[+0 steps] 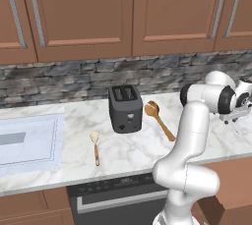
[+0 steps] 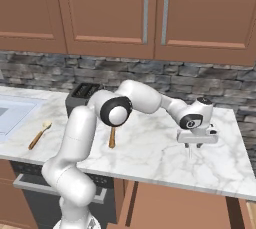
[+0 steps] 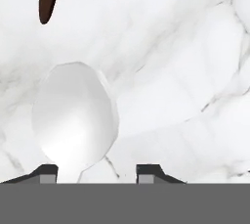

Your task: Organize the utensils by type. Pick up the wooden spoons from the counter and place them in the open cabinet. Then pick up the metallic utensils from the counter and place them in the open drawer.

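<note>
Wooden spoons lie on the surface (image 1: 118, 145) in the left base view: long spoon (image 1: 158, 117) beside the toaster (image 1: 125, 108), short spoon (image 1: 95, 146) nearer the sink (image 1: 30, 140). Right base view: fingers (image 2: 196, 144) reach down to the marble. Hand view: fingers (image 3: 48, 170) half-open astride a pale metal spoon (image 3: 74, 119), likely for gripping its neck.

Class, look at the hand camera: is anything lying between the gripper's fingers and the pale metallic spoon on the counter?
Nothing visible does. The spoon lies bare on the counter, its neck running down between the fingertips.
</note>
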You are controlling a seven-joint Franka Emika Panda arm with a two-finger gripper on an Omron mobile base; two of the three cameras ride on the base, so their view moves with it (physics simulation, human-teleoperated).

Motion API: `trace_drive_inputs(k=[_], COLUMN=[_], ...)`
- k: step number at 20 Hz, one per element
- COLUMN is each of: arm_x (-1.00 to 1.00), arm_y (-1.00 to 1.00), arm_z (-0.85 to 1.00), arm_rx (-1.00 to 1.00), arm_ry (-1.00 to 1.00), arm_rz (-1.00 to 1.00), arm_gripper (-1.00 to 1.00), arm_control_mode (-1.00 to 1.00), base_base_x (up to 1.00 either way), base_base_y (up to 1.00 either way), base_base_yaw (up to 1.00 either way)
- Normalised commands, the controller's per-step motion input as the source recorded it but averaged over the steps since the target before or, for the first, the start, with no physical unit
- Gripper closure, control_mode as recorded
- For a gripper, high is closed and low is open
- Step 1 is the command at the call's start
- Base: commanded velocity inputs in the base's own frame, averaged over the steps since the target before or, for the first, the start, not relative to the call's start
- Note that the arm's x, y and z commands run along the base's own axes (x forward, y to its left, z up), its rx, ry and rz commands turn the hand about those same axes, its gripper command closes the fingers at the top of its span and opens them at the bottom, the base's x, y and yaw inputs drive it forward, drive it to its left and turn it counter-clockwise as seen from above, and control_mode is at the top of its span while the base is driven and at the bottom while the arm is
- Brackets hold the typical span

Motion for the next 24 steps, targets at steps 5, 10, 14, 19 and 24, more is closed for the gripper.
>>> trace_drive_inputs(k=[5, 10, 14, 19, 24], arm_x=[-0.47, -0.57, -0.60, -0.48, -0.52], arm_y=[-0.14, -0.14, -0.07, -0.02, 0.00], arm_z=[-0.34, -0.04, 0.01, 0.35, 0.71], arm_rx=[-0.02, 0.00, 0.00, 0.02, 0.01], arm_ry=[0.00, 0.00, 0.00, 0.00, -0.02], arm_rz=[-0.03, 0.00, 0.00, 0.00, 0.00], arm_gripper=[1.00, 1.00, 1.00, 1.00, 1.00], arm_control_mode=[-1.00, -1.00, -1.00, -1.00, -1.00], base_base_x=[0.00, 0.00, 0.00, 0.00, 0.00], base_base_y=[0.00, 0.00, 0.00, 0.00, 0.00], base_base_yaw=[0.00, 0.00, 0.00, 0.00, 0.00])
